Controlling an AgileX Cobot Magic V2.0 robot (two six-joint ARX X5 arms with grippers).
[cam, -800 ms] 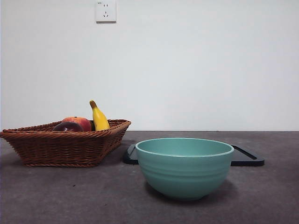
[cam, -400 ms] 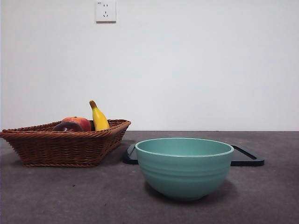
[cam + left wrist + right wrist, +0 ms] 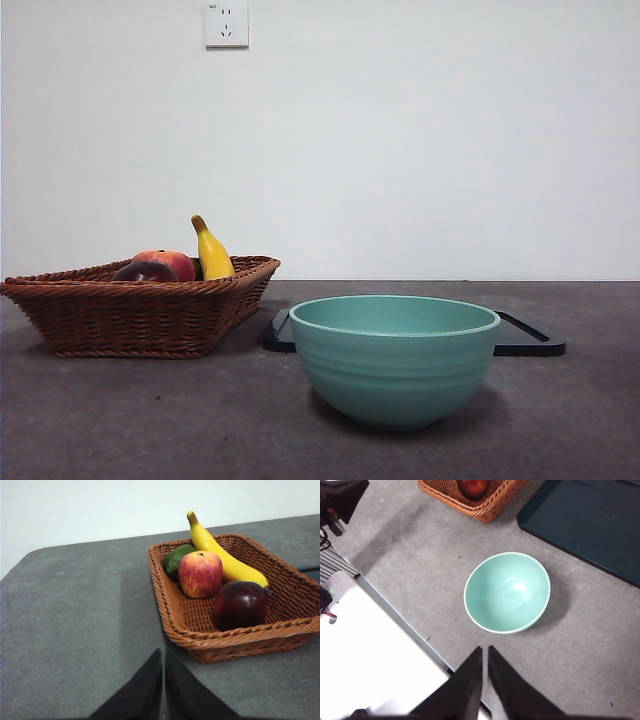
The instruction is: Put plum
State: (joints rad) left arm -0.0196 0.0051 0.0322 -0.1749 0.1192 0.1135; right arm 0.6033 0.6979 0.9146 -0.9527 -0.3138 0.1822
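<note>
Grey table, one basket, one plum, one bowl, both grippers' fingers narrow.

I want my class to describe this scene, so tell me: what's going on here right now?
Nothing is being handled yet. The plum lies in the wicker basket with a red-orange apple, a banana and a green fruit. The left gripper hangs near the basket, jaws shut and empty. The right gripper hangs above the empty teal bowl, jaws shut too. A dark tray lies behind the bowl.
</note>
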